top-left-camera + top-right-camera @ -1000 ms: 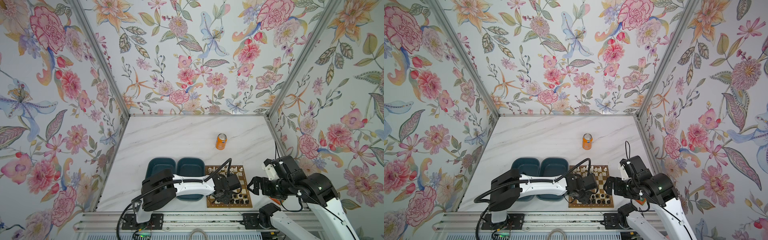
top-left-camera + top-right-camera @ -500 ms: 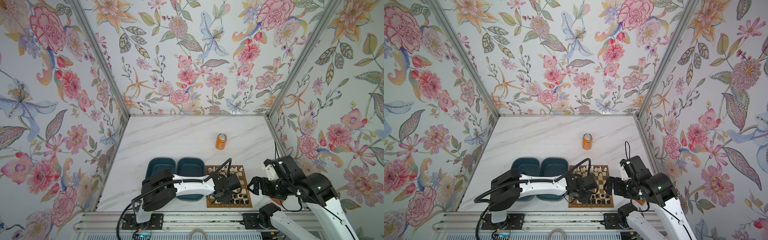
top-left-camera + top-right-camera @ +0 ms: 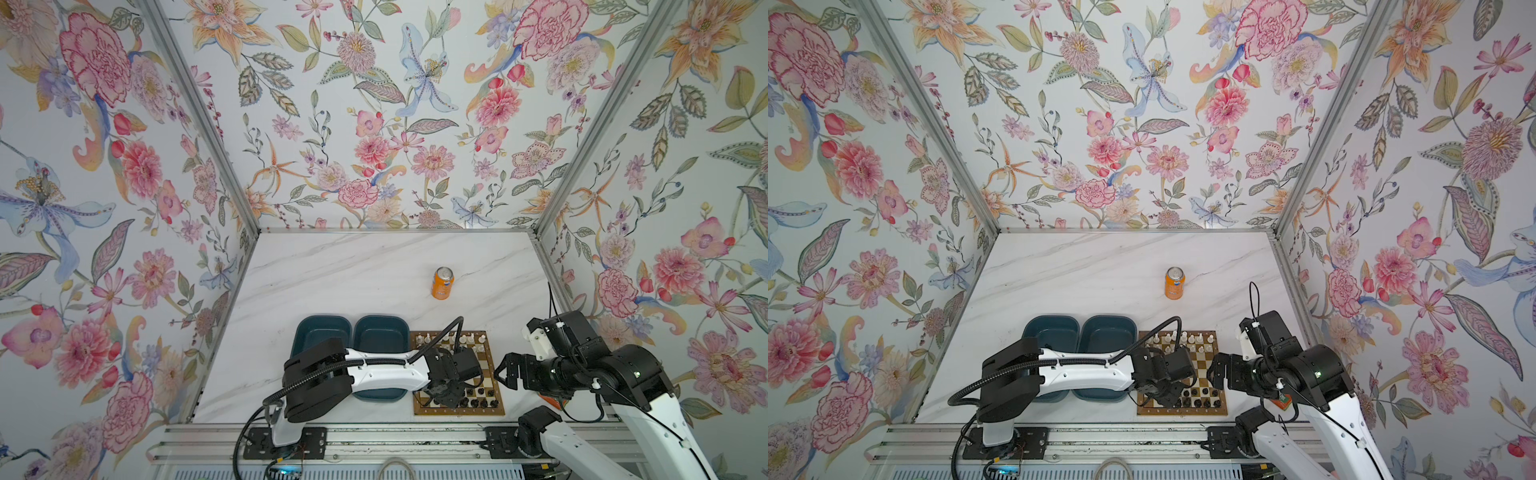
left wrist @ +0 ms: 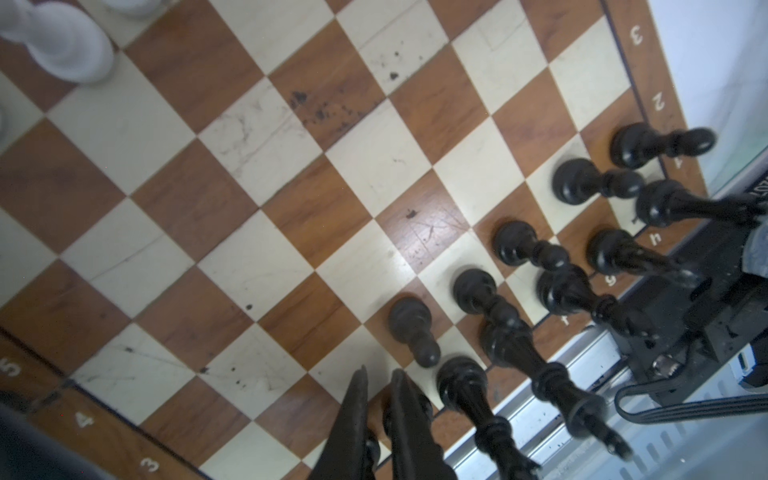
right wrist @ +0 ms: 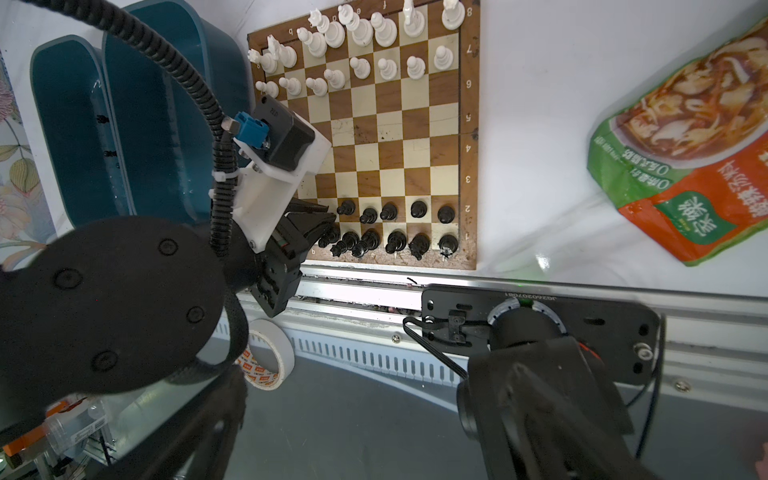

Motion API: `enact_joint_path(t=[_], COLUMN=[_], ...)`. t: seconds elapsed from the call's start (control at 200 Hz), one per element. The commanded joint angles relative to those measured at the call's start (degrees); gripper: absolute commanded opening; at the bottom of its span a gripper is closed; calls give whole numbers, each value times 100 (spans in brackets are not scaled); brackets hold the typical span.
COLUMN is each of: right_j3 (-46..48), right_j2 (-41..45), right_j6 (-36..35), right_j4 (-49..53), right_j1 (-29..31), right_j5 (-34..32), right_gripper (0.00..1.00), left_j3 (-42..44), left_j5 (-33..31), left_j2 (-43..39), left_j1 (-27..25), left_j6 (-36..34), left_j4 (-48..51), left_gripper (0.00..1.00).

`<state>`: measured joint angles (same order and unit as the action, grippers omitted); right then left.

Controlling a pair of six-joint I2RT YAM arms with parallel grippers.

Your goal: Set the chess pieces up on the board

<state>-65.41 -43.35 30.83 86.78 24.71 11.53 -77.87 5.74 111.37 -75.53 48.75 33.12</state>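
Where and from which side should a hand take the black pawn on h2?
Pinch the black pawn at the narrow neck below its round head, from straight above: it stands upright, with black pieces close beside and behind.

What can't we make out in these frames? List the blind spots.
1. left gripper: whether it grips one of the black pieces; its own fingers hide the gap in the left wrist view.
2. board, near-left corner: covered by the left arm in both top views and the right wrist view.
3. trays: near parts under that arm in both top views.
4. black pieces: types too small in both top views.
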Motion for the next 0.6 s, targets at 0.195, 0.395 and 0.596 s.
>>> enact_joint_path(t=[0.195, 0.395, 0.596], right_j3=[-166, -239, -317], right_j2=[-181, -226, -305], right_j6=[-135, -158, -200], right_j4=[9, 4, -3], right_j1=[-47, -58, -78], right_j5=[-14, -22, -40], right_gripper=[99, 99, 99], left_j3=[34, -7, -122], left_j5=[-209, -261, -370], left_j2=[-1, -12, -36], left_j1=[145, 208, 299], left_j6=[-110, -155, -241], left_j4=[45, 38, 133], left_gripper=[16, 16, 16])
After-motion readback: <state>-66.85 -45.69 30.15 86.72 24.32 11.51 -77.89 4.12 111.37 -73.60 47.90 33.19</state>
